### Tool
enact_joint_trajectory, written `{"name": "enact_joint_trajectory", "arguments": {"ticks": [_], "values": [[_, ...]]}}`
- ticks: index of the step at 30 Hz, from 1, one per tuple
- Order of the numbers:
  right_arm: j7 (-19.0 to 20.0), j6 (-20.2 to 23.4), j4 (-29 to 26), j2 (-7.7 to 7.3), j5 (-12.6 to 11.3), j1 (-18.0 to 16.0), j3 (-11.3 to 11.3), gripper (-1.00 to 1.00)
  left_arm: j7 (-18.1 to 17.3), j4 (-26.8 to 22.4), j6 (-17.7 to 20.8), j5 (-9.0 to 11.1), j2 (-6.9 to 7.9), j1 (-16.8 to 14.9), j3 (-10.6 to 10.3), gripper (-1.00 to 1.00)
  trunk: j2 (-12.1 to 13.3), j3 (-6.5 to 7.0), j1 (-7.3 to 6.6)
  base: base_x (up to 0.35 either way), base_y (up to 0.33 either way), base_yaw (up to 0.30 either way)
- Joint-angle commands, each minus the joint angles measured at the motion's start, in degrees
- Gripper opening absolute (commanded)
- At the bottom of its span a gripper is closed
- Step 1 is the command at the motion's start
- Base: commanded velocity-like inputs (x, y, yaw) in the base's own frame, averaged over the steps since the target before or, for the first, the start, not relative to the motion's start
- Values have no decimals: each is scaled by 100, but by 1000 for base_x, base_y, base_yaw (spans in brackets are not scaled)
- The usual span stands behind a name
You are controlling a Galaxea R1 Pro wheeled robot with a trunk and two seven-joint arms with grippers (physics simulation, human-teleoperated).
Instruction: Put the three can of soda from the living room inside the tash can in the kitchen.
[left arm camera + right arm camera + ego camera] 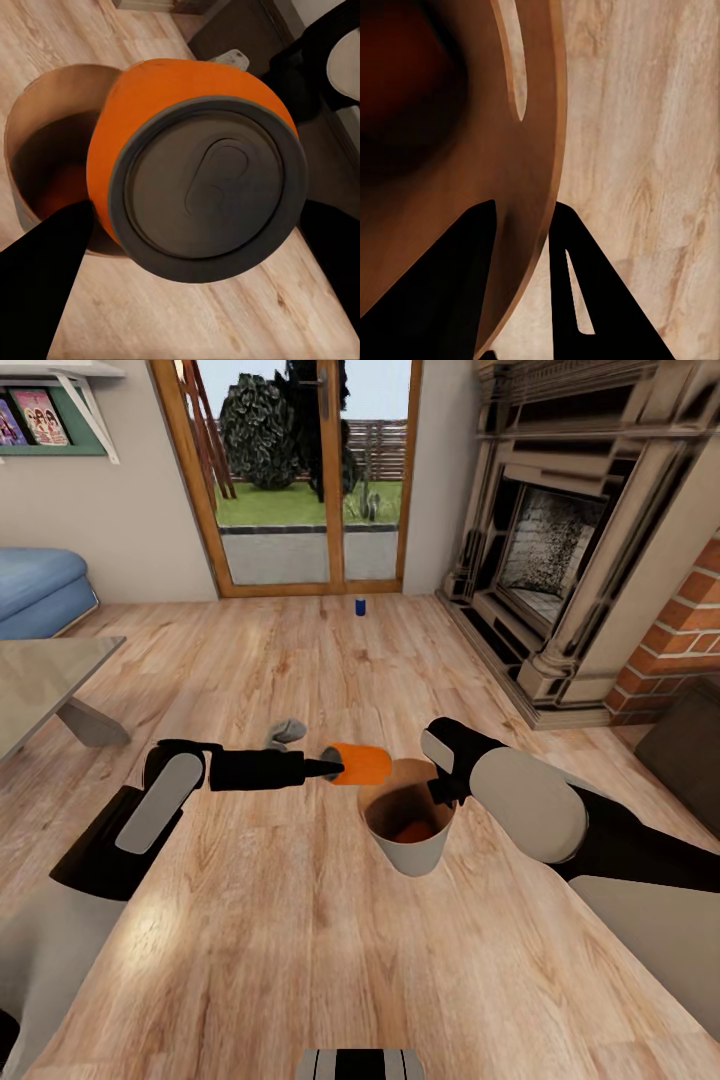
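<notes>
Above the trash can point(408, 850), the left gripper point(335, 765) pinches an orange soda can point(361, 764) lying sideways; another orange can point(412, 831) sits inside. Right gripper point(521, 281) clamps the bin's rim. Blue can point(360, 606) stands far by the door point(300, 475).

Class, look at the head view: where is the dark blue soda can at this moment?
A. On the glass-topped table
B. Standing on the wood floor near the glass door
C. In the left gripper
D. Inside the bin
B. The dark blue can stands on the floor by the glass door, while the left gripper holds an orange can over the bin.
</notes>
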Motion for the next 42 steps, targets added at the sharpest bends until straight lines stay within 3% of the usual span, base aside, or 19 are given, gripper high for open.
{"name": "enact_joint_trajectory", "arguments": {"ticks": [1,6,16,25,32,39,42], "values": [[7,0,-2,0,-8,-2,-10,-100,6,1,0,-6,-8,0,-10,-100,0,1,-1,0,0,0],[7,0,-1,0,-8,-2,-9,-100,44,1,0,-10,-63,0,-109,-100,0,1,-1,0,0,0],[7,0,8,0,-8,-2,-14,-100,558,25,0,-22,-357,184,-208,-100,0,1,-1,0,0,0],[7,0,20,0,-8,6,-19,-100,669,69,0,-36,-401,201,-232,-100,0,1,-1,0,0,0],[22,0,35,0,-8,7,-23,-100,762,86,0,-25,-413,202,-559,-100,0,1,-1,0,0,0],[24,0,48,0,-8,11,-23,-100,780,95,0,-20,-418,202,-621,-100,0,1,-1,0,0,0],[24,0,50,0,-8,20,-23,-100,831,101,0,-22,-552,202,-625,-100,0,1,-1,0,0,0]]}}
